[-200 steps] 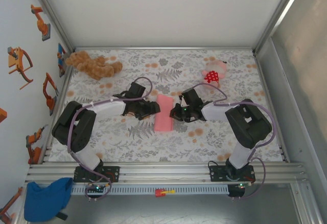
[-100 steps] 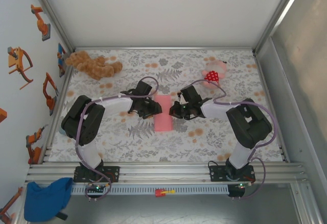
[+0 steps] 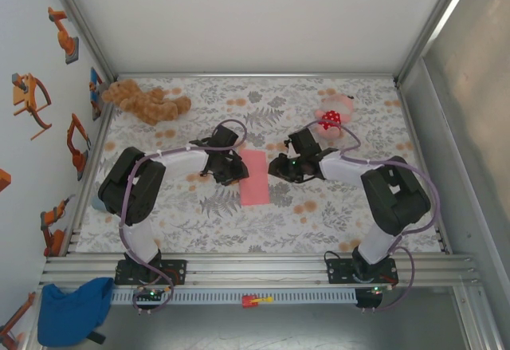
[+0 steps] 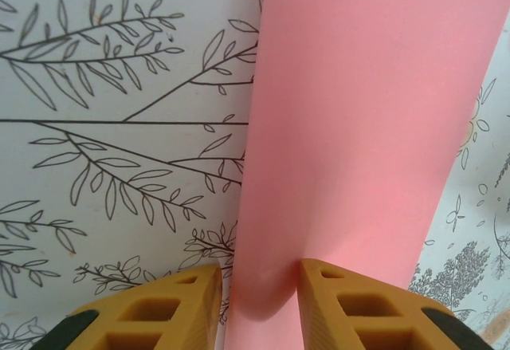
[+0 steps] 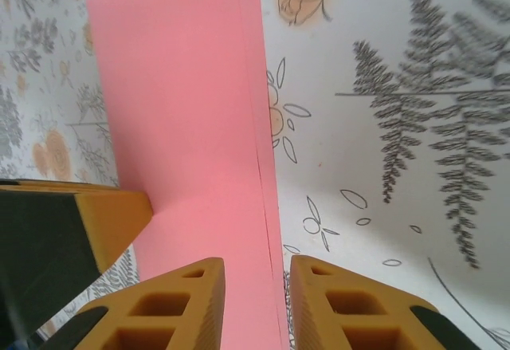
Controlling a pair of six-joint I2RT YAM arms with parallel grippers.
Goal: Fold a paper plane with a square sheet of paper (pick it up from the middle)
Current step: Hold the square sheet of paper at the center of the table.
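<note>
The square sheet of paper [image 3: 255,178] lies folded in half as a salmon-pink rectangle on the flowered cloth between my two arms. My left gripper [image 3: 233,170] is low at its left long edge. In the left wrist view the paper's [image 4: 366,111] rounded fold bulges up between the left gripper's [image 4: 259,274] narrowly parted fingers, the right finger touching it. My right gripper [image 3: 276,167] is at the right long edge. There the paper's [image 5: 183,111] loose edges run between the right gripper's [image 5: 256,266] parted fingers, without being clamped.
A brown plush bear [image 3: 143,101] lies at the back left and a pink plush toy with a red dotted patch [image 3: 333,115] at the back right, just behind the right arm. A blue cloth [image 3: 73,310] lies off the table at the front left.
The left arm has reached right to the paper's fold and its jaws have narrowed. The right gripper's jaws have parted from shut and it has shifted slightly back. The paper stays in place.
</note>
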